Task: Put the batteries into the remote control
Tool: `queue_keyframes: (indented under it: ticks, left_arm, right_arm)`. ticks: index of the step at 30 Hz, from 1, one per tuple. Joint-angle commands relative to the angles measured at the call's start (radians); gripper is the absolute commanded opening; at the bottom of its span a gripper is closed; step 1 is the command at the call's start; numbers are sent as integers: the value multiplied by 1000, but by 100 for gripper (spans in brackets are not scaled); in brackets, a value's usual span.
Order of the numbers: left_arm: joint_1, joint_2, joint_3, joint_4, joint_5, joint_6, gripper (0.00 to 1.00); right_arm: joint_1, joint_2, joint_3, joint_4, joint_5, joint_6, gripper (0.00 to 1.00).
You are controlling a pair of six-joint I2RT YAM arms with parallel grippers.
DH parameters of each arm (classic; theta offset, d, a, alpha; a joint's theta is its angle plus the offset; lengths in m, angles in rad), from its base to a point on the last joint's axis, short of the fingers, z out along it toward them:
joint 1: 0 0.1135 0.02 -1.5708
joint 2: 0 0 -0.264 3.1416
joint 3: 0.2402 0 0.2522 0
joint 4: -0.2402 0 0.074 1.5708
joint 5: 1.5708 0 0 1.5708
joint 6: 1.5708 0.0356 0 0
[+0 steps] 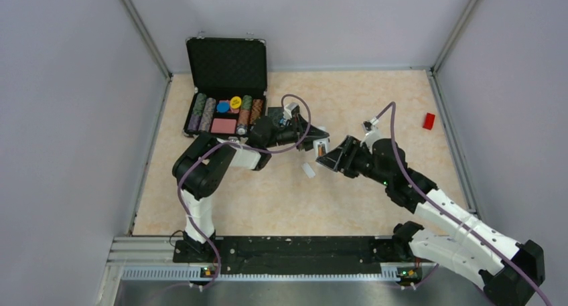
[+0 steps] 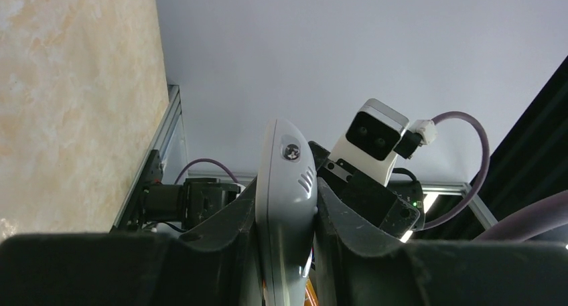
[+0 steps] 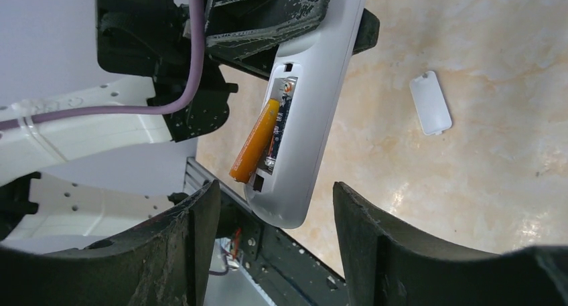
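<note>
Left gripper [image 2: 285, 193] is clamped on the remote [image 3: 320, 65] and holds it up off the table [image 3: 482, 185]. The remote's back faces the right wrist camera, with the battery bay uncovered. The dark battery [image 3: 281, 128] sits seated in the bay. The orange battery [image 3: 254, 142] is only partly in: its upper end is in the bay beside the dark one, and its lower end is tilted out past the remote's edge. Right gripper [image 3: 271, 197] is released and holds nothing, its fingers spread either side of the remote's rounded end with a gap on each side. The white cover [image 3: 430, 102] lies flat on the table, apart from the remote.
</note>
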Motion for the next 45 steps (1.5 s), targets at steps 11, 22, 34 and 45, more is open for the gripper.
queue_keyframes:
  ticks: [11,22,34,45]
  left_arm:
    - [1,-84,-44,103,-13,-33,0]
    - [-6,-110,-55,74,-27,-14,0]
    - [-14,-136,-69,30,-42,31,0]
    - [-23,-188,-51,-141,-43,239,0]
  right_arm:
    - [-7,-74,-83,192,29,146,58]
    - [-9,-47,-75,185,12,133,53]
    - [-9,-48,-71,175,22,168,54]
    - [-9,-70,-65,143,57,215,66]
